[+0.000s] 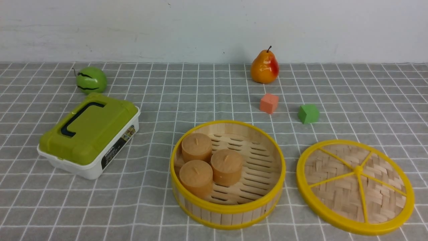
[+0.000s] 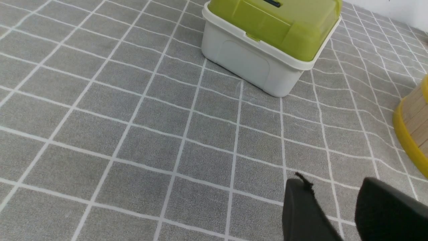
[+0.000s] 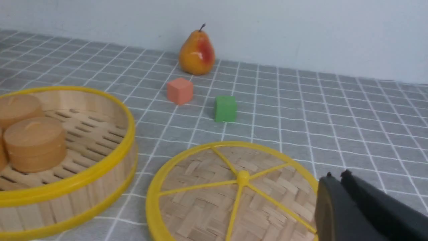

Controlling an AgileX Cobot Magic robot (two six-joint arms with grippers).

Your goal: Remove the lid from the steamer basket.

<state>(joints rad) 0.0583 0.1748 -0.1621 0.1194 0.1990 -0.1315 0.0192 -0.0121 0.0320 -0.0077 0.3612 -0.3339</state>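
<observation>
The steamer basket (image 1: 230,214) stands uncovered at the front middle of the table, with three tan round cakes (image 1: 226,166) inside on its slotted floor. The lid (image 1: 337,190), a woven bamboo disc with a yellow rim and spokes, lies flat on the cloth just right of the basket. In the right wrist view my right gripper (image 3: 337,174) hovers short of the lid, on the side away from the basket (image 3: 131,134), its fingers pressed together and empty. My left gripper (image 2: 331,182) is open over bare cloth, left of the basket (image 2: 409,134). Neither arm shows in the front view.
A white box with an olive-green lid (image 1: 88,134) sits at the left, a green round fruit (image 1: 91,79) behind it. A pear (image 1: 264,67), an orange cube (image 1: 269,103) and a green cube (image 1: 308,113) stand behind the basket and lid.
</observation>
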